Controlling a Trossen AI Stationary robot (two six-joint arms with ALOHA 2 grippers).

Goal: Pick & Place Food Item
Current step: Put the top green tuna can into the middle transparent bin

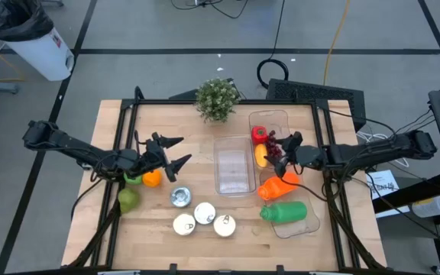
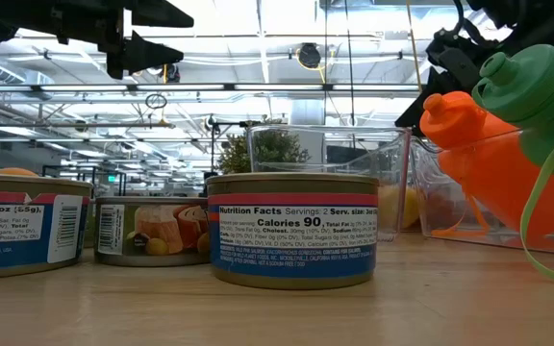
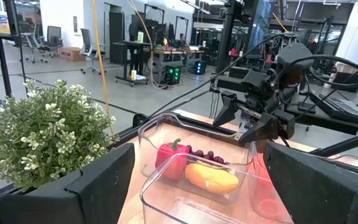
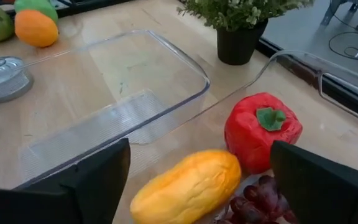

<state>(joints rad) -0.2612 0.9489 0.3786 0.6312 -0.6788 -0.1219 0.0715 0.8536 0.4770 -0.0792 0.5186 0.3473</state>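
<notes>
A clear bin (image 1: 270,122) at the right holds a red pepper (image 4: 263,130), a yellow mango (image 4: 188,185) and dark grapes (image 4: 253,202). My right gripper (image 1: 281,149) hangs open just over this bin, its fingers wide apart on either side of the mango and grapes, touching neither. A second clear bin (image 1: 233,168), with nothing in it, stands at the centre. My left gripper (image 1: 173,153) hovers open above the table's left part, beside an orange (image 1: 152,179), a small green fruit (image 1: 133,179) and a larger green fruit (image 1: 128,200).
Several tins (image 1: 203,214) stand near the front centre. An orange bottle (image 1: 277,187) and a green bottle (image 1: 285,211) lie in a clear tray at the front right. A potted plant (image 1: 218,99) stands at the far edge. Bare wood lies between the tins and the left fruits.
</notes>
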